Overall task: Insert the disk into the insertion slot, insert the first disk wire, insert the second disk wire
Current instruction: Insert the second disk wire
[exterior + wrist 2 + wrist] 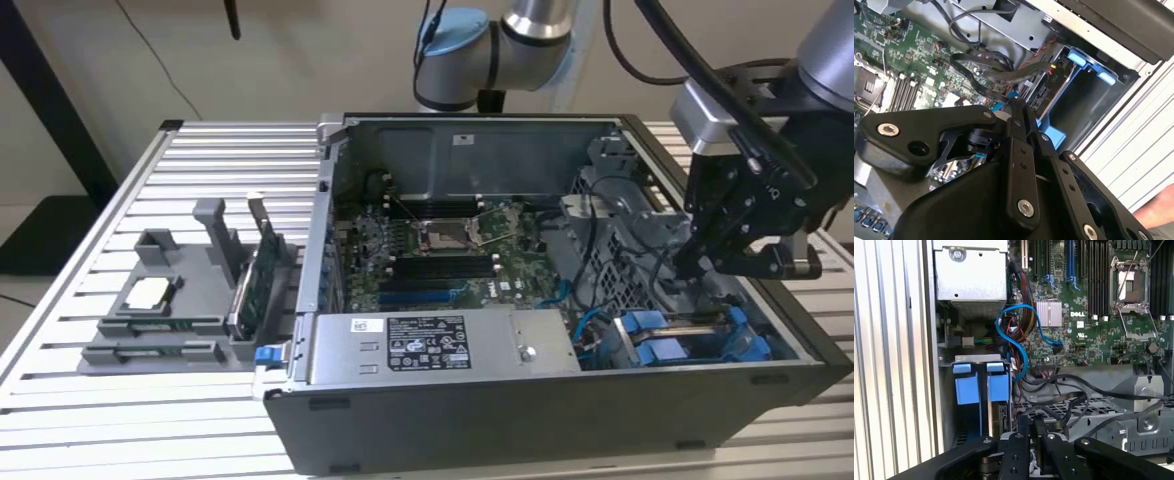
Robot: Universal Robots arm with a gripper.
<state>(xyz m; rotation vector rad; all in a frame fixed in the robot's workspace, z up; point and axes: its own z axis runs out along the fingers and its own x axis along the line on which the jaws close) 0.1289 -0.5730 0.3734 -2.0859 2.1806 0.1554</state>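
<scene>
Here we see an open computer case (534, 425) lying on the slatted tabletop (80, 400), with the arm reaching down into the end of the case at the exterior view's right. The gripper (691, 268) hangs just above the drive bay in the near corner at that end. In both wire-side close-ups, the second wrist view (1021, 108) and the first wrist view (1035, 426), its two black fingers are drawn together at the tips. Whether a wire is pinched between them we cannot tell. The disk (999, 388) sits in the drive bay in its bright blue carrier, beside a second blue carrier (965, 388); in the exterior view the disk's blue frame (654, 350) lies low in the bay, just below the gripper. A bundle of black wires (1069, 401) loops across the metal cage close to the fingertips, and a thin blue wire (1015, 337) curls between the bay and the motherboard (1089, 320). The power supply (427, 345) lies along the near wall of the case, left of the bay. Well to the exterior view's left, apart from the case, a grey parts tray (160, 335) rests on the tabletop.
</scene>
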